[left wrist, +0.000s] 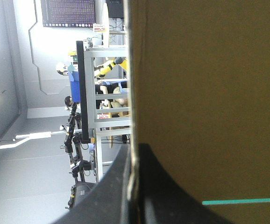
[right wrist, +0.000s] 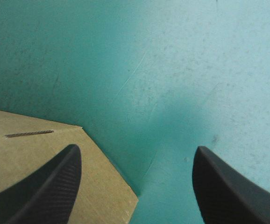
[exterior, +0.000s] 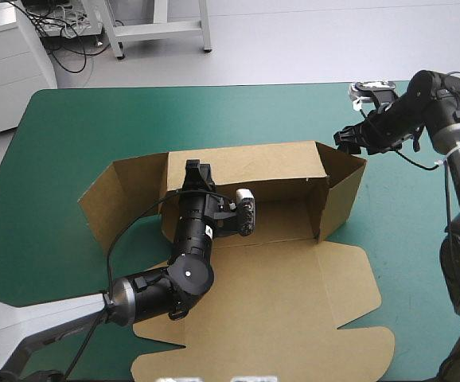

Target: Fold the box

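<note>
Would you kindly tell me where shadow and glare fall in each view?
High view: even light; the box shades its floor below the back wall. Left wrist view: the box wall dim against a bright background. Right wrist view: pale sheen on the teal-green cover ahead of the right gripper, shadow beside the box's corner.

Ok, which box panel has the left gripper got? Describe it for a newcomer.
On the teal-green table lies the brown box, mostly flat. Across its far side one long wall stands upright, the left gripper pinching the front edge of the level panel jutting forward from its top. Unlike the two end flaps angling off it, it runs straight across.
</note>
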Controlling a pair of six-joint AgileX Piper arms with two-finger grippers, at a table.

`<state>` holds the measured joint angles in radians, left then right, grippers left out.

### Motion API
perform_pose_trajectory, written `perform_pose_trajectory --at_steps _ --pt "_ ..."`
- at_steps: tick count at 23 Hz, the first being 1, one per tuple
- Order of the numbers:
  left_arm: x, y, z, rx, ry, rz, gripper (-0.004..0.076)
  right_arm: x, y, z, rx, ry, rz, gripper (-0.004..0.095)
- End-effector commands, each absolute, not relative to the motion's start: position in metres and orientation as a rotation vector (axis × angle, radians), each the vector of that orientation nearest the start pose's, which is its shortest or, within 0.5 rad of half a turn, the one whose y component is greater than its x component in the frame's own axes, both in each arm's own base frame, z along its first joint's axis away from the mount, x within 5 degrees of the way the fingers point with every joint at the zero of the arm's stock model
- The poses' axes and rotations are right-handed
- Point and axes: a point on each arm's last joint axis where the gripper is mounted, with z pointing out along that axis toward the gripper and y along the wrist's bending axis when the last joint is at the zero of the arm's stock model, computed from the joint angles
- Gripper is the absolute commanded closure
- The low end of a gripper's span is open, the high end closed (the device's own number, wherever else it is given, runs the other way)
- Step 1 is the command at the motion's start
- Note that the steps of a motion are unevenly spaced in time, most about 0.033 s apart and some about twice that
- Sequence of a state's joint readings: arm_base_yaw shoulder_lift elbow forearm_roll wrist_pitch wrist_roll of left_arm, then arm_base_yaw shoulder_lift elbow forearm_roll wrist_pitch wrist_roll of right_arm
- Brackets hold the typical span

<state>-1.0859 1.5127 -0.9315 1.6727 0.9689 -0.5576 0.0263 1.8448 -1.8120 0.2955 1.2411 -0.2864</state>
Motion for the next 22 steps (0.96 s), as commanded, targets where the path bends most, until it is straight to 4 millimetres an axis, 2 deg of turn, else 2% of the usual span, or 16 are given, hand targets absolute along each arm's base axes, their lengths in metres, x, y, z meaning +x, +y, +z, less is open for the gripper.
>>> perform_pose_trajectory --at_steps 1,4,9,14,18,22 --pt "0.206 -0.23 0.319 1.227 1.212 1.046 0.0756 0.371 0.035 0.378 -0.396 2.577 0.33 0.0278" --pt "0.206 -0.23 0.319 1.23 1.211 1.043 0.0756 0.362 0.034 0.378 -0.438 2.576 0.32 0.0278" --pt "0.206 -0.23 0.319 1.227 1.212 1.047 0.0756 0.348 0.034 0.363 -0.469 2.615 0.322 0.0278" --pt "0.206 -0.23 0.319 1.227 1.212 1.047 0.0756 0.322 0.034 0.347 -0.526 2.652 0.345 0.0278" --pt "0.206 -0.23 0.319 1.227 1.212 1.047 0.0756 0.304 0.04 0.335 -0.595 2.603 0.412 0.0278" --pt "0.206 -0.23 0.319 1.227 1.212 1.047 0.0756 0.296 0.043 0.32 -0.631 2.6 0.478 0.0278"
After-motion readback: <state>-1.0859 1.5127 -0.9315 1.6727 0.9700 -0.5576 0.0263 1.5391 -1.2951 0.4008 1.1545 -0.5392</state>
